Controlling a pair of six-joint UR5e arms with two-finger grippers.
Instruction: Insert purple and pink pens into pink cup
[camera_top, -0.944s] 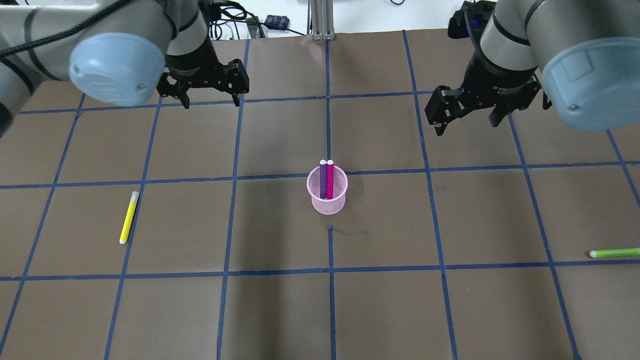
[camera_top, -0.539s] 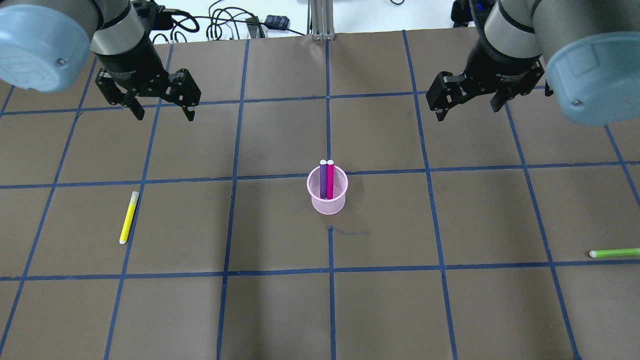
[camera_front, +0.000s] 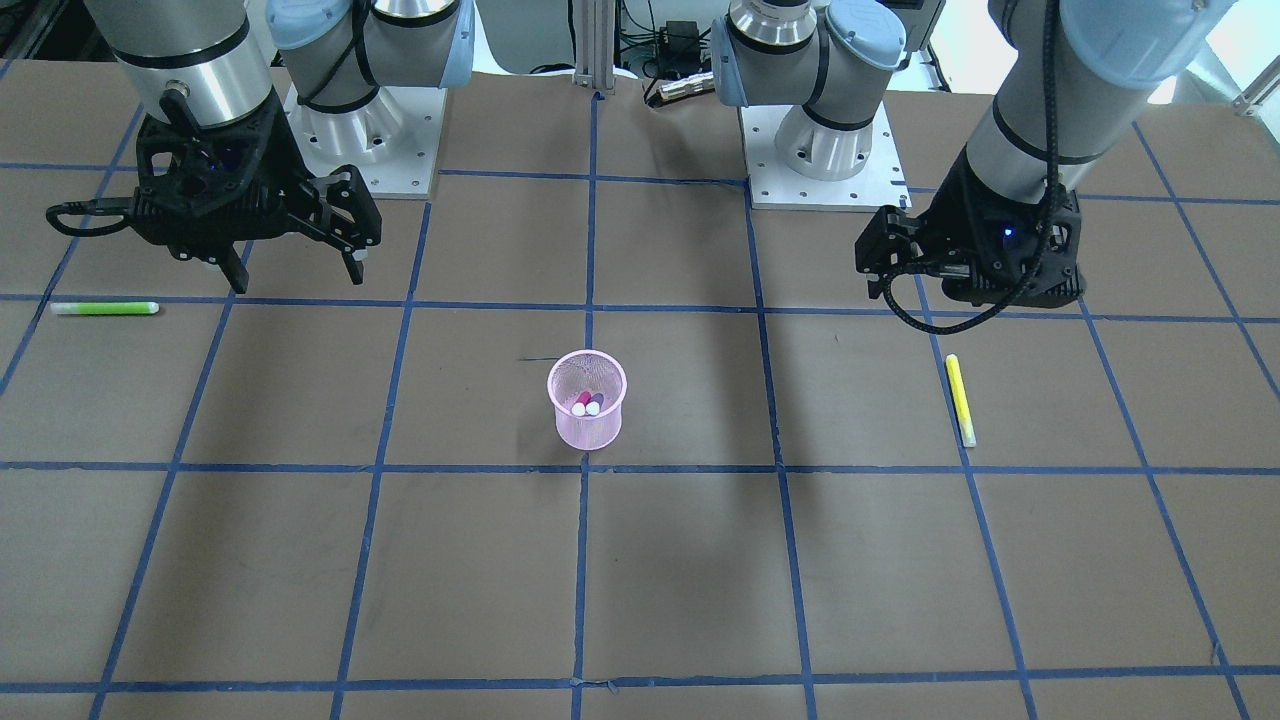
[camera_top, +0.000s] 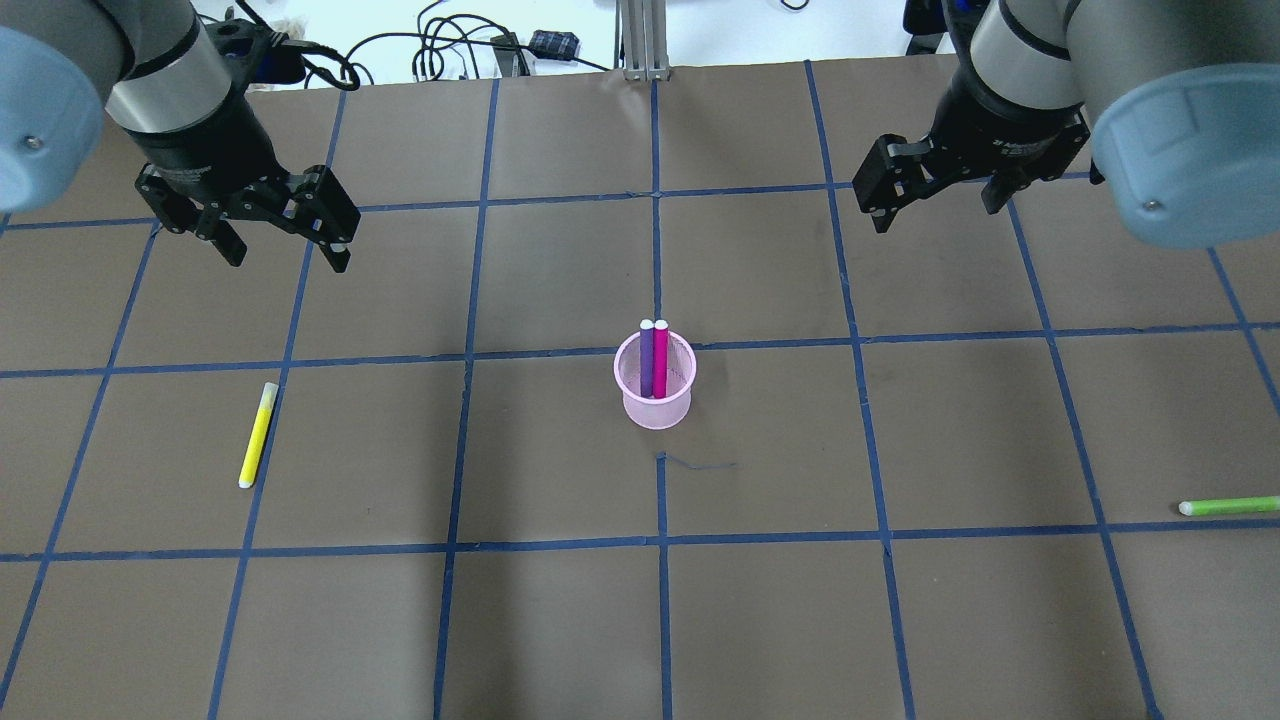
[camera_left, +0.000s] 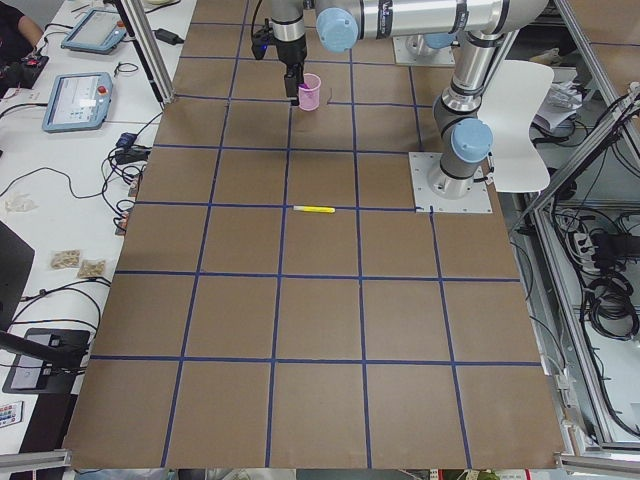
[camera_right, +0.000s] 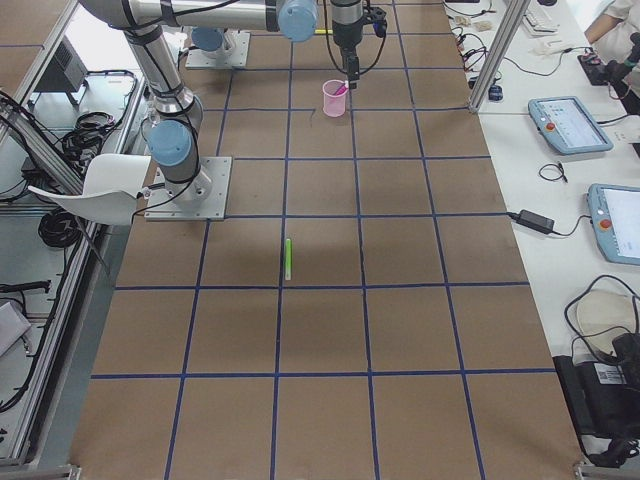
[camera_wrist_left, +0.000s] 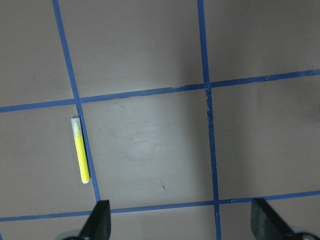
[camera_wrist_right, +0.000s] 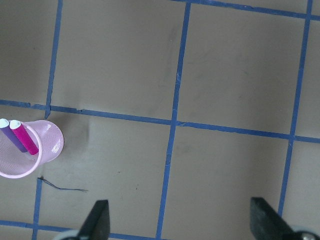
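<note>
The pink mesh cup (camera_top: 655, 412) stands upright at the table's middle. The purple pen (camera_top: 646, 360) and the pink pen (camera_top: 660, 362) stand side by side inside it, white caps up, leaning on the far rim. The cup (camera_wrist_right: 47, 150) and both pens also show at the left of the right wrist view. My left gripper (camera_top: 287, 260) is open and empty above the far left of the table. My right gripper (camera_top: 935, 215) is open and empty above the far right. Both are well away from the cup.
A yellow pen (camera_top: 257, 435) lies on the table left of the cup; it also shows in the left wrist view (camera_wrist_left: 80, 150). A green pen (camera_top: 1230, 506) lies near the right edge. Blue tape lines grid the brown table. Cables lie beyond the far edge.
My left gripper has swung left and slightly nearer, away from the middle, still open. My right gripper has drifted a little farther back. Cup and pens have not moved.
</note>
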